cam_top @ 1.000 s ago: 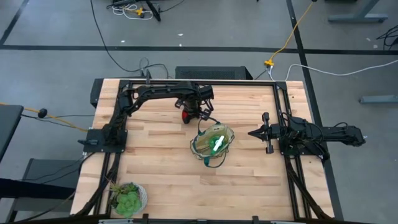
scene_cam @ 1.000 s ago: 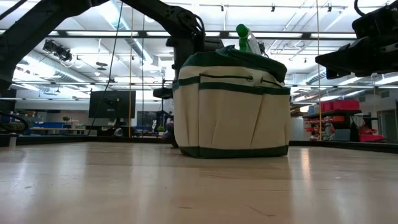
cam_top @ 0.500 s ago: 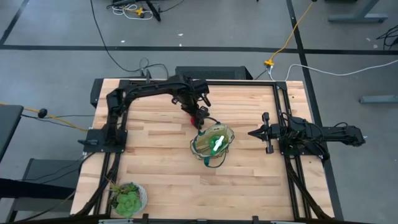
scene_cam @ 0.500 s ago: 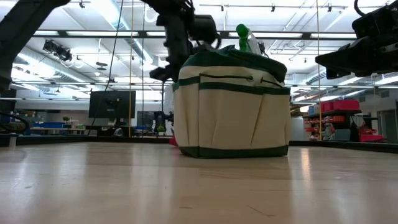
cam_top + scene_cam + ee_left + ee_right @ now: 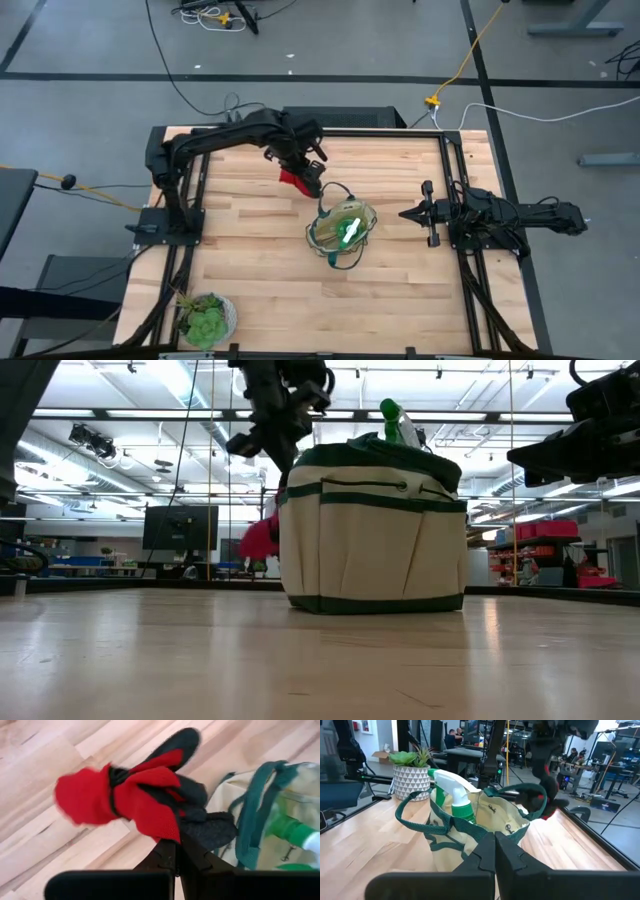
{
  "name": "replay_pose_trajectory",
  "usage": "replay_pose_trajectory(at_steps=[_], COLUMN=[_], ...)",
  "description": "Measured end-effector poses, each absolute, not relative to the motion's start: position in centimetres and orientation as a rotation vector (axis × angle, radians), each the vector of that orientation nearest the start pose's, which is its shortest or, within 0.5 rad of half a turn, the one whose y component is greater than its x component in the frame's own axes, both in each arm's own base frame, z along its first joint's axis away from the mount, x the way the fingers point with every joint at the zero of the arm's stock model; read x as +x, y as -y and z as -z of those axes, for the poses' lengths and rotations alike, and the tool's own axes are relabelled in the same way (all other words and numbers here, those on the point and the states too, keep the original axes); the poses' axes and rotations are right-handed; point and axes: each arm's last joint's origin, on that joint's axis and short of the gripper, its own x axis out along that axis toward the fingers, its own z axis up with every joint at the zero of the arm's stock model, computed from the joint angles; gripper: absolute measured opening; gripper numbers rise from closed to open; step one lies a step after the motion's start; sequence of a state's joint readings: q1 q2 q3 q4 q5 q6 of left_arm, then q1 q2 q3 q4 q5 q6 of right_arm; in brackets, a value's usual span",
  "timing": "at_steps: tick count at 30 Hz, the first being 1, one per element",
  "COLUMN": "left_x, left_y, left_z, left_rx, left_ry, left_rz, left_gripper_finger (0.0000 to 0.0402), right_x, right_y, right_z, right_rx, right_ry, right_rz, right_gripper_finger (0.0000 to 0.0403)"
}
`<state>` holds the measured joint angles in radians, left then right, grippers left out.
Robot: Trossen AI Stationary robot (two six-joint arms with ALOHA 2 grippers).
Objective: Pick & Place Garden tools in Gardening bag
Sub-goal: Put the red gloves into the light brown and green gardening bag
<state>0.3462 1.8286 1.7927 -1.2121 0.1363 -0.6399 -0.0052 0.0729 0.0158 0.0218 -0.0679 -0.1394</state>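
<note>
My left gripper [image 5: 306, 172] is shut on the red-and-black glove bundle [image 5: 296, 181], above the table just to the far left of the gardening bag [image 5: 340, 230]. The bundle also shows in the low view [image 5: 258, 540] and the left wrist view [image 5: 125, 795]. The tan bag with its green rim [image 5: 372, 530] stands upright on its base. The green spray bottle [image 5: 350, 228] stands inside it, with its white nozzle [image 5: 451, 779] sticking out. The hand rakes do not show. My right gripper [image 5: 405, 213] is shut and empty to the right of the bag. My left gripper pinches the glove bundle between its two fingers at the bundle's dark and red upper edge [image 5: 170, 836]. The fingers come from above. The bundle [image 5: 258, 540] hangs slack below the fingers, lifted clear of the table.
A green plant in a white pot [image 5: 205, 318] stands at the near left corner. One of the bag's looped green handles [image 5: 250, 820] hangs over its rim on the side toward the left gripper, the other on the near side. Bare wooden table [image 5: 250, 270] lies to the near left of the bag.
My left gripper has risen from the table beside the bag with the glove bundle and shifted a little toward the table's left edge. The bundle, which lay on the table behind the bag, now hangs lifted clear. My right arm has kept still.
</note>
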Motion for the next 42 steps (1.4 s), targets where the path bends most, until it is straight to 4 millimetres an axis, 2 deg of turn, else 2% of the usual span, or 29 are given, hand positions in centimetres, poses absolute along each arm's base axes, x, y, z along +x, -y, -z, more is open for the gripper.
replay_pose_trajectory(at_steps=[11,19,28,34,42], left_x=[31.6,29.9,29.9,29.6,29.4], left_y=[-10.8,-10.0,-9.4,-8.9,-8.2], left_z=[-36.1,-38.3,-40.1,-42.1,-43.6], left_rx=[-0.88,-0.883,-0.872,-0.829,-0.786], left_ry=[-1.029,-0.969,-0.861,-0.729,-0.634], left_rz=[-0.435,-0.328,-0.071,0.14,0.333], left_gripper_finger=[0.0007,0.0007,0.0008,0.0007,0.0006], right_x=[10.1,10.1,10.1,10.1,10.1], right_y=[-0.1,-0.1,-0.1,-0.1,-0.1], right_z=[-16.5,-16.5,-16.5,-16.5,-16.5], right_rx=[-0.138,-0.138,-0.138,-0.138,-0.138], right_ry=[-0.031,-0.031,-0.031,-0.031,-0.031], right_rz=[-0.065,-0.065,-0.065,-0.065,-0.065], right_gripper_finger=[0.0002,0.0002,0.0002,0.0002,0.0002])
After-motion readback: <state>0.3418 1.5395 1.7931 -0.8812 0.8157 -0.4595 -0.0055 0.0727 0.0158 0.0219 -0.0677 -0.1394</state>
